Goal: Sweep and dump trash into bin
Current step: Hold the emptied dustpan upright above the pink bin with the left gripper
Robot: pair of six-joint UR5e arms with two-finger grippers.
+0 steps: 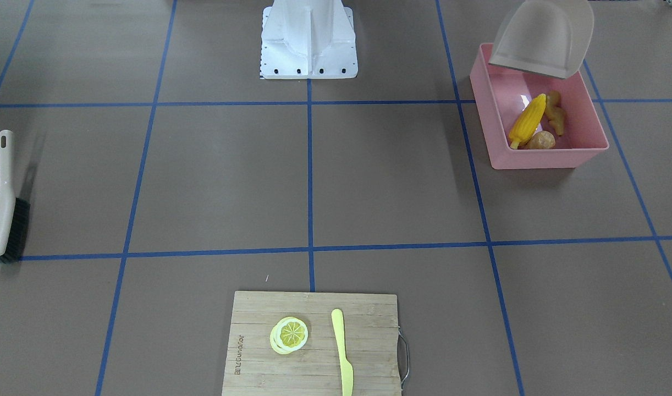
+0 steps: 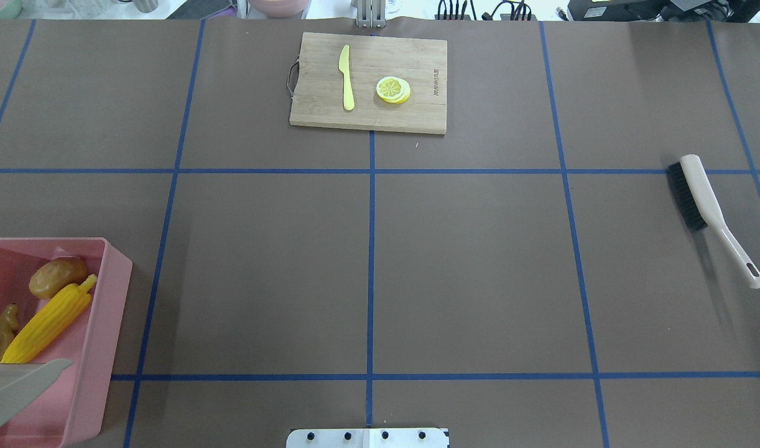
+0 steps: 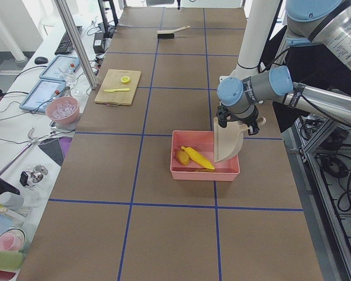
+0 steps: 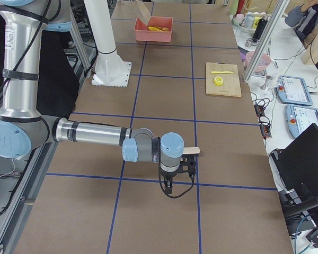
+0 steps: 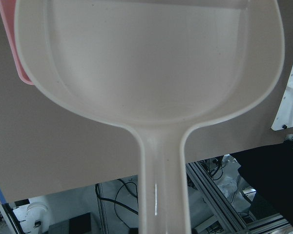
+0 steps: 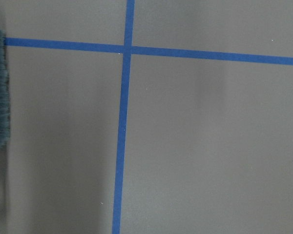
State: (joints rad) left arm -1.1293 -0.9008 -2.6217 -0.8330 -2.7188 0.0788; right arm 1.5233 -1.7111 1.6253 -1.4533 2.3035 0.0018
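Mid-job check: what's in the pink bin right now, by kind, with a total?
Corn: 1
Ginger: 1
Potato: 1
Total in the bin: 3

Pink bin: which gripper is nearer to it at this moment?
Left. The left gripper hangs just over the pink bin, dustpan tipped into it; the right gripper is at the table's opposite end, beside the brush.
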